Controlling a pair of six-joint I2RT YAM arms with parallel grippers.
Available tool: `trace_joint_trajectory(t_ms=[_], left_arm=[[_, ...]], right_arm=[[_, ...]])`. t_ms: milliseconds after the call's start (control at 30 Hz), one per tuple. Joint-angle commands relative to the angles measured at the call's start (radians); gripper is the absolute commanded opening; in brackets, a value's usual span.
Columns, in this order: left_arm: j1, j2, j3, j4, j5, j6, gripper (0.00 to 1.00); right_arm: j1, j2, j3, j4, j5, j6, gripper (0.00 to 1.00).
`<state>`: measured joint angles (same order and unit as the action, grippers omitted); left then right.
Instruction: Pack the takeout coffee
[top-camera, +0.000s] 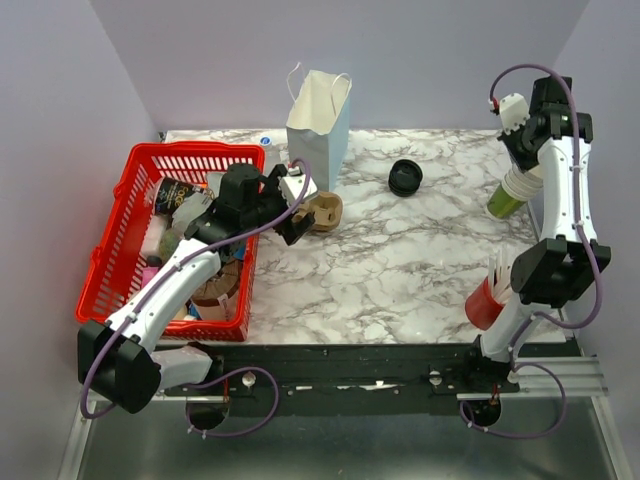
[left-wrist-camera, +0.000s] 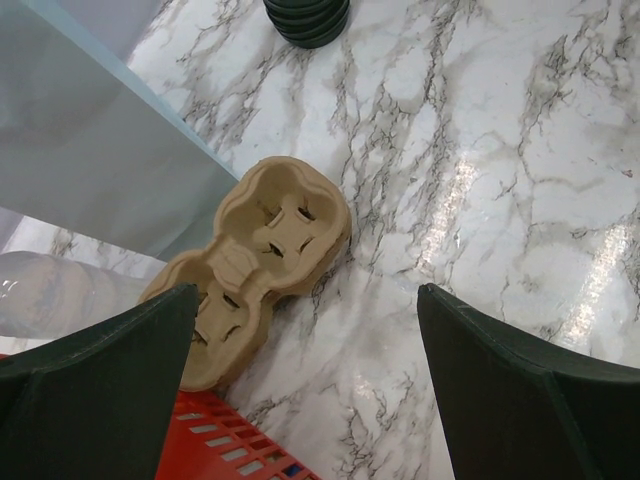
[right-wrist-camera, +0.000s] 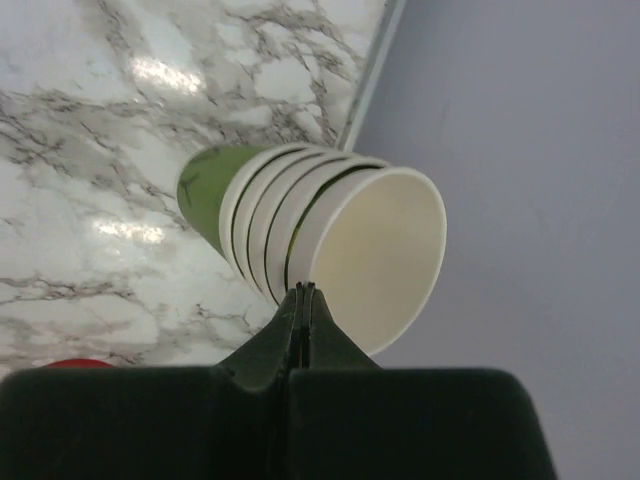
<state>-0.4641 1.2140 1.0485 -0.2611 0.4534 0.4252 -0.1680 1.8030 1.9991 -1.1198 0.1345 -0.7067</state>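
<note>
Hovering over tan pulp cup carrier (left-wrist-camera: 268, 250): left gripper (left-wrist-camera: 305, 325) spread wide. Right gripper (right-wrist-camera: 305, 298) clenched, empty, by stacked green paper cups (right-wrist-camera: 262, 215).

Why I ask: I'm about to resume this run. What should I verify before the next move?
1. Left gripper open: ok, its fingers stand wide apart.
2. Cardboard cup carrier reachable: ok, it lies on the marble table below the left gripper, untouched.
3. Right gripper holding a cup: cannot tell. It is shut at the rim of the stack of green cups, but a pinch is not clear.
4. White paper bag ready: ok, upright with its mouth open.
5. Stack of black lids accessible: ok, it sits apart from both arms.
6. Lidded coffee cup ready to pack: not ok, none in view.
</note>
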Motion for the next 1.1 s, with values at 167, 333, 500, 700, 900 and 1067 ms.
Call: trace_joint_trajectory(t_ms=[167, 333, 500, 700, 900, 1067], left_arm=[[-0.028, 0.035, 0.044, 0.049, 0.036, -0.025, 0.99], [-0.074, 0.140, 0.206, 0.103, 0.080, -0.083, 0.98], [-0.195, 0.275, 0.409, 0.143, 0.099, -0.129, 0.98], [-0.297, 0.498, 0.616, 0.301, 0.002, -0.475, 0.97], [-0.338, 0.787, 0.837, 0.462, -0.127, -0.997, 0.95], [-0.390, 0.978, 0.961, 0.531, -0.133, -1.140, 0.95]], right_arm=[[0.016, 0.000, -0.016, -0.010, 0.095, -0.006, 0.00], [0.002, -0.014, -0.003, -0.016, 0.016, 0.072, 0.01], [-0.016, -0.029, -0.023, -0.062, -0.054, 0.081, 0.00], [-0.024, -0.062, -0.060, -0.026, -0.081, 0.102, 0.00], [-0.031, -0.116, -0.117, 0.054, -0.056, 0.113, 0.01], [-0.031, -0.136, -0.108, 0.035, -0.085, 0.128, 0.01]])
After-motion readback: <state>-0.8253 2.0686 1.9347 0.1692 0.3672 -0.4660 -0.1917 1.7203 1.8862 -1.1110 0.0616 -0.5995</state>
